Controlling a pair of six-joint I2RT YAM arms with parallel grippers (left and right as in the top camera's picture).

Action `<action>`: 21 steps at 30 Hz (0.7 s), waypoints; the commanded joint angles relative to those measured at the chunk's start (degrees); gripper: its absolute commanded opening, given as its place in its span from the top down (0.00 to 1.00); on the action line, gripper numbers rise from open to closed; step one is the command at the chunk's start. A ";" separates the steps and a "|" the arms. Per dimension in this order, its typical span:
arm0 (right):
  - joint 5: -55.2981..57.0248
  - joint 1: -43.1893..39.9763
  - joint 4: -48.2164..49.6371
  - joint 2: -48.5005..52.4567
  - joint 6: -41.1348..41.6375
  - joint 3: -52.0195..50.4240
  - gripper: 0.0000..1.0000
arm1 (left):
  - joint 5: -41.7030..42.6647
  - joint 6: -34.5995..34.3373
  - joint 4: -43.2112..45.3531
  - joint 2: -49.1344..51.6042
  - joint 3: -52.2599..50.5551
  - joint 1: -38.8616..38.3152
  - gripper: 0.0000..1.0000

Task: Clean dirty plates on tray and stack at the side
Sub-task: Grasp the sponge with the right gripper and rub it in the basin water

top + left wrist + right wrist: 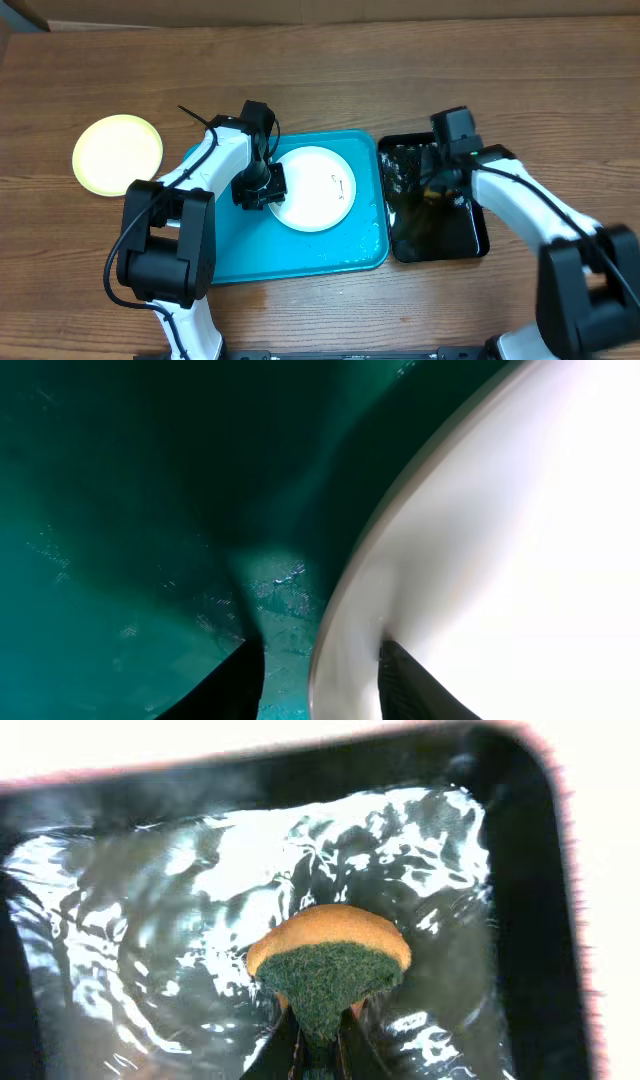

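Note:
One white plate (318, 195) with small dark smudges lies in the turquoise tray (300, 255). A pale yellow-green plate (117, 153) rests on the table at far left. My left gripper (262, 186) stands at the white plate's left rim. In the left wrist view the gripper (320, 685) straddles the plate's rim (345, 610): one finger (412, 690) over the plate (520, 560), the other (235, 685) over the wet tray (120, 540), with tray showing between it and the rim. My right gripper (437, 187) (318, 1055) is shut on an orange and green sponge (330, 965).
A glossy black tray (470, 240) (520, 920) holding water stands right of the turquoise tray; the sponge hangs over it. Water glistens on the turquoise tray's floor. Bare wooden table (330, 80) lies behind both trays.

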 commanded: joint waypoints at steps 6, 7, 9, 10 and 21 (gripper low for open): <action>-1.38 -0.13 -7.32 -12.55 0.44 4.11 0.96 | -0.22 -0.39 0.48 2.34 -0.59 -0.48 0.60; -1.60 -0.13 -7.65 -12.55 0.46 4.09 0.96 | -0.22 -0.39 0.50 2.34 -0.59 -0.48 0.61; -2.43 -0.13 -8.70 -12.04 0.92 4.04 0.96 | -0.20 -0.39 0.50 2.34 -0.59 -0.48 0.66; -3.39 -0.13 -9.29 -12.04 1.97 4.02 0.96 | -0.20 -0.39 0.48 2.34 -0.59 -0.48 0.70; -7.61 -0.13 -11.10 -11.56 2.84 4.02 0.96 | -0.04 -0.39 0.52 2.34 -0.59 -0.48 0.96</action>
